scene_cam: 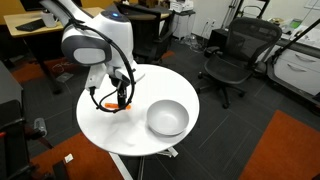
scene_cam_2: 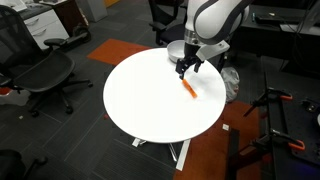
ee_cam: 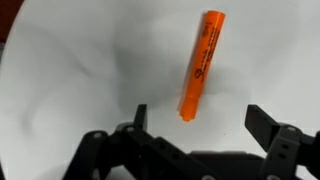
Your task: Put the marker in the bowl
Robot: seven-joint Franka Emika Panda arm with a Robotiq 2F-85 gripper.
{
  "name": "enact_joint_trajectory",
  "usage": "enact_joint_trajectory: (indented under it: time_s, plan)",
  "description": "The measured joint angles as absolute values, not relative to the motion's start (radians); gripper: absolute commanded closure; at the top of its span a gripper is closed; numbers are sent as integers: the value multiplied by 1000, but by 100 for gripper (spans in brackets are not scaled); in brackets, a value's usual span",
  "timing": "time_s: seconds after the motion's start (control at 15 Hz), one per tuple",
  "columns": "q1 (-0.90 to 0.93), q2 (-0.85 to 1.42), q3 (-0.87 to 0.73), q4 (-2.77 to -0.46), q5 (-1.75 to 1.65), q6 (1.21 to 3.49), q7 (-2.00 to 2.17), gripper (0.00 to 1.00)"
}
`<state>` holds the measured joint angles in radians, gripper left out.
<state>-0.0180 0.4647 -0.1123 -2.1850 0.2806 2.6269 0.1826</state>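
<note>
The claw is standing wide open at the bottom of the wrist view, gripping nothing. The orange marker is lying flat on the white table, its near end just reaching between the spread fingertips. In an exterior view the claw is hanging just over the marker. The grey-white bowl is sitting upright on the table, apart from the marker.
</note>
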Motion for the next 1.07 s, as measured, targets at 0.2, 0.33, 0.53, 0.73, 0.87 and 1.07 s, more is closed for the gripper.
enact_joint_trajectory:
  time_s: [0.2,0.33,0.53,0.73,0.87,1.07]
  plan:
    - [-21,508,-112,-2154,279,2627,183,0]
    - [-21,533,-113,-2135,269,2627,187,0]
    - [-20,564,-115,-2111,236,2627,213,0]
    - [-19,590,-117,-2090,209,2627,242,34]
    - [-16,603,-121,-2077,194,2627,259,50]
    - [-15,616,-124,-2060,183,2627,265,72]
